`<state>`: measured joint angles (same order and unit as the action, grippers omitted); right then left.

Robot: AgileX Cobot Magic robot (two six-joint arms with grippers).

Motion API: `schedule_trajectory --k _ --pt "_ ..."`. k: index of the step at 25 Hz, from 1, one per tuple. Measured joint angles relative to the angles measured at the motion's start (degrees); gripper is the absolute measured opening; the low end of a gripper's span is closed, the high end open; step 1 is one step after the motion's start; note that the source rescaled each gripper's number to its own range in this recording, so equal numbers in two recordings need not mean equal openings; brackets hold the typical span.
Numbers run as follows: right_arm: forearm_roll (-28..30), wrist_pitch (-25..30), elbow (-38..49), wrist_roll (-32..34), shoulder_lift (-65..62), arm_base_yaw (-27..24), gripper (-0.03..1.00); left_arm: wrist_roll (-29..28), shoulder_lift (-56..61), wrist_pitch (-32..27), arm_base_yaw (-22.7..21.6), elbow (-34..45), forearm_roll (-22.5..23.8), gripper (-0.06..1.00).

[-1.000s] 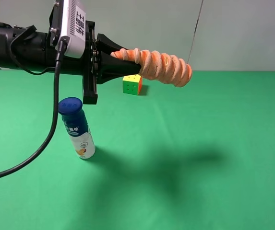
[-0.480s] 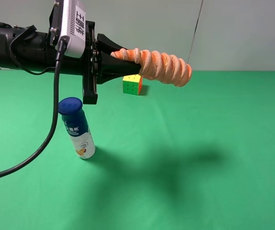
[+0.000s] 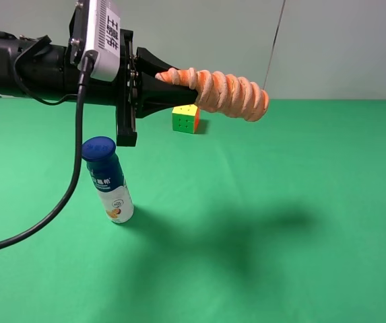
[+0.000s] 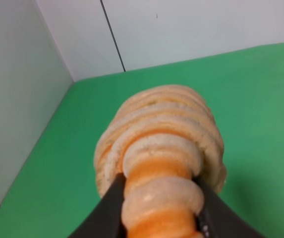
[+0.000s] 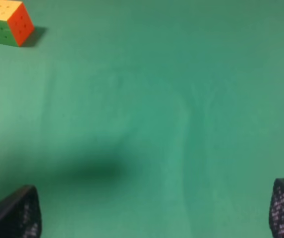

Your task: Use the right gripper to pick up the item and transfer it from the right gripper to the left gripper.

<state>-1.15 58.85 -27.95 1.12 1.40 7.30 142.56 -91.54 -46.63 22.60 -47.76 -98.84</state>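
The item, an orange roll with cream spiral ribs, hangs high above the green table, sticking out to the right. My left gripper is shut on its left end, its long black fingers on both sides of it. In the left wrist view the item fills the middle, pinched between the two dark fingers. My right gripper is out of the exterior high view; its own view shows two black fingertips far apart, open, with only green cloth between them.
A blue-capped white bottle stands upright on the green table below my left arm. A yellow-green-orange puzzle cube sits farther back, and the cube also shows in the right wrist view. A thick black cable hangs from the left arm.
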Motion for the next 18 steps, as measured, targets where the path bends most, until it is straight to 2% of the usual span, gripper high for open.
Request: schedule_trajectory --k 18 --pt "0.1 0.0 0.0 0.2 -0.1 0.0 1.00 0.0 0.0 -0.6 0.0 0.0 0.0 0.02"
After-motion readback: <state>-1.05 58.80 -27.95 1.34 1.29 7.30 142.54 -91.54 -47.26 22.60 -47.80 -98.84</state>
